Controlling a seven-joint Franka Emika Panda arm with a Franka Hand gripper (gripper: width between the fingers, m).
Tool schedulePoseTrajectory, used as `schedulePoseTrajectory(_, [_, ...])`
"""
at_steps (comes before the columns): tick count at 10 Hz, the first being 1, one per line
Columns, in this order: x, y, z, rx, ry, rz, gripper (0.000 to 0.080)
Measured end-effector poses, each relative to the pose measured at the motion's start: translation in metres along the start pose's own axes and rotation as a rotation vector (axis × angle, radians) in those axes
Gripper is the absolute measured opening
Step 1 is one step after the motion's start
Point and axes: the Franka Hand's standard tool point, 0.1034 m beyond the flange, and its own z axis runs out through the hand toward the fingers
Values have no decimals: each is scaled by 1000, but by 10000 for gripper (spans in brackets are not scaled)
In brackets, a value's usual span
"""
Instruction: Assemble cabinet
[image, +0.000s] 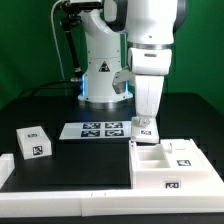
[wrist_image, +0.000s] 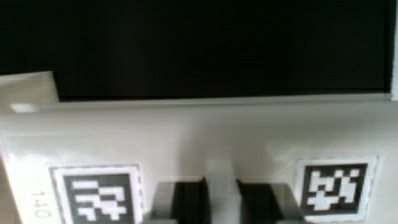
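The cabinet (image: 172, 172) is lying on the desk (image: 50, 112) at the exterior view's right, its open compartments facing up. The claw (image: 144, 123) is hanging straight down at the cabinet's back corner, with its fingers (wrist_image: 183, 200) sitting close together against a tagged white piece (wrist_image: 196, 140). Whether they are pinching it, I cannot tell. A small white block (image: 33, 143) is resting well apart at the exterior view's left, and the marker board (image: 100, 130) is lying between.

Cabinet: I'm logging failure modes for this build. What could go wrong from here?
1. The tool is down at the cabinet's far edge, near one corner; an off-centre push or lift could twist it toward the marker board.
2. The wrist view is blurred; I cannot tell whether the jaws hold the wall, so a grip might slip.
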Motion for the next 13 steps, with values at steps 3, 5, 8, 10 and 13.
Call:
schedulePoseTrajectory(3, [2,11,-1,-5,3,4,68])
schedulePoseTrajectory(5, [2,11,2,1,3,5,68])
schedulePoseTrajectory(8, [2,11,2,1,3,5,68])
schedulePoseTrajectory(10, [2,11,3,3,2,-1,68])
schedulePoseTrajectory(13, [-3,24,5,-11,14,-70,68])
